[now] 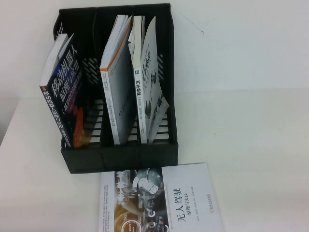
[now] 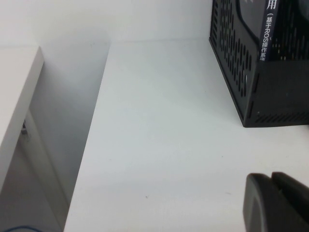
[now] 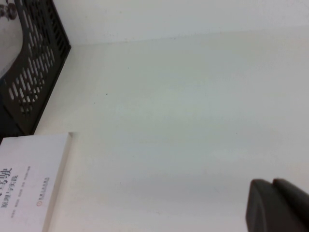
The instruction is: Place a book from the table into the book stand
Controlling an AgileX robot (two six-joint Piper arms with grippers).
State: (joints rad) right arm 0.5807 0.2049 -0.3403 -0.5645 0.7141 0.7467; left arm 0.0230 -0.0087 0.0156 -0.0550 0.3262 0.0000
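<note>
**Axle book upright in the stand's right compartment, both arms clear of it**

The book, white-covered with black Chinese title and a grey drawing of car parts, stands on edge in the right-hand compartment of the book stand, its spine toward the camera and its pages splayed a little, leaning toward the right wall. In the middle compartment stands a white book with an orange-edged cover, also upright. The left compartment holds a dark blue book with white characters, tilted to the left.

On the table, just in front of the stand, lies a white book with a dark photo panel, flat, cover up, its far edge near the stand's front wall.

The left gripper hovers over bare table to the left of the stand, apart from it; its jaws are closed on nothing. The right gripper is over the table to the right of the flat book, touching nothing; its jaws are likewise closed.
</note>
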